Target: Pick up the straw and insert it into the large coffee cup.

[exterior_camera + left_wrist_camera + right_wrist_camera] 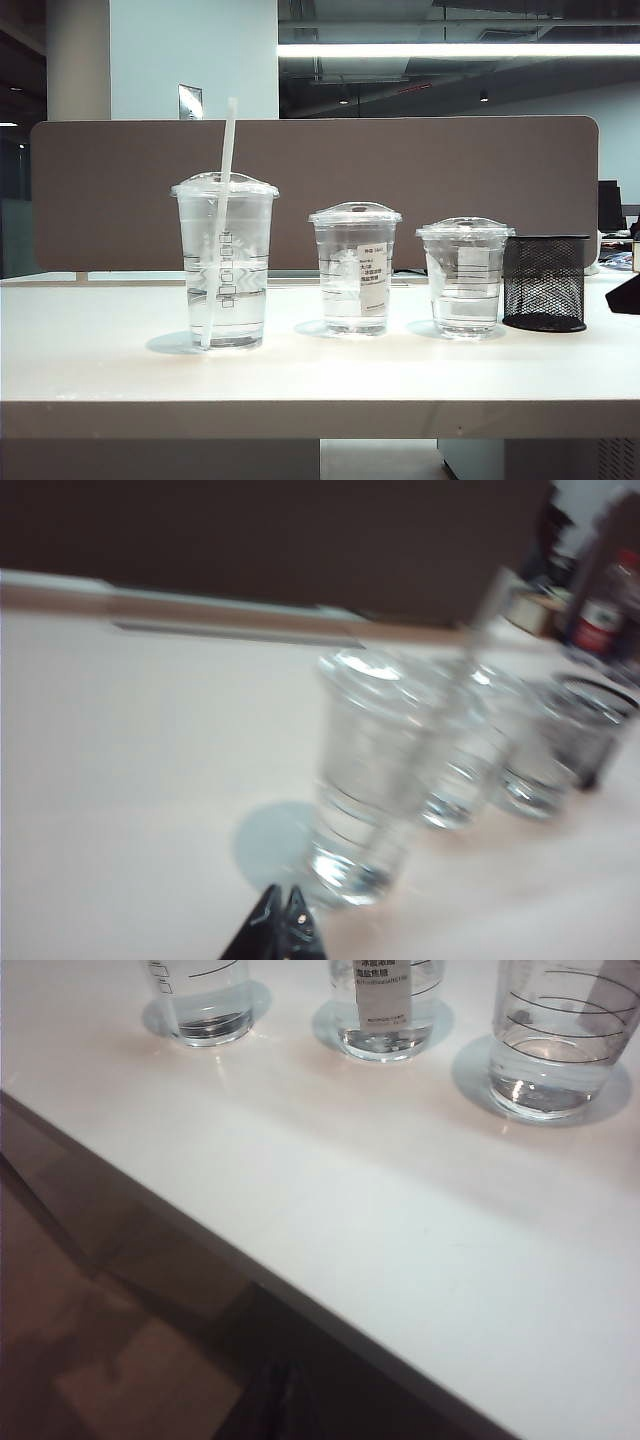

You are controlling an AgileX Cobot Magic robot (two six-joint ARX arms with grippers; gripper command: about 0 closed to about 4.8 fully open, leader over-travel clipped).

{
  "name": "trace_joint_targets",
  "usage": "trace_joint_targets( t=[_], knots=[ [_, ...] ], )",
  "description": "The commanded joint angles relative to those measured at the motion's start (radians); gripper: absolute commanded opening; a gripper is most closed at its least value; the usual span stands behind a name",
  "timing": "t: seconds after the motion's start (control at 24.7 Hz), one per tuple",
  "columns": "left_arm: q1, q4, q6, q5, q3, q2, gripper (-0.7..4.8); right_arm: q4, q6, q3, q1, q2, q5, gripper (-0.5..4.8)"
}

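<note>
The large coffee cup (224, 262) stands at the left of the row of cups, with water in its bottom. The white straw (226, 160) stands in it through the domed lid, leaning, its top well above the lid. In the blurred left wrist view the large coffee cup (372, 770) is close ahead of my left gripper (282, 908), which is shut and empty, clear of the cup's base. My right gripper (278, 1392) is shut and empty, hanging off the table's front edge, far from the large coffee cup (201, 1000). Neither gripper clearly shows in the exterior view.
A medium clear cup with a white label (355, 268) stands in the middle and a shorter clear cup (465, 275) to its right. A black mesh holder (545, 282) sits beside that one. A brown partition (400, 170) runs behind the white table (320, 375).
</note>
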Motion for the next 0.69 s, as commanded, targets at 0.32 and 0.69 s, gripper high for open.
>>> trace_joint_targets(
  t=[0.32, 0.69],
  knots=[
    [0.250, 0.014, 0.002, 0.000, 0.004, -0.110, -0.02, 0.013, 0.003, 0.005, 0.001, 0.002, -0.005, 0.00],
    [0.250, -0.231, 0.227, -0.031, 0.004, -0.110, -0.02, 0.011, 0.003, 0.005, 0.001, 0.000, -0.008, 0.00]
  ],
)
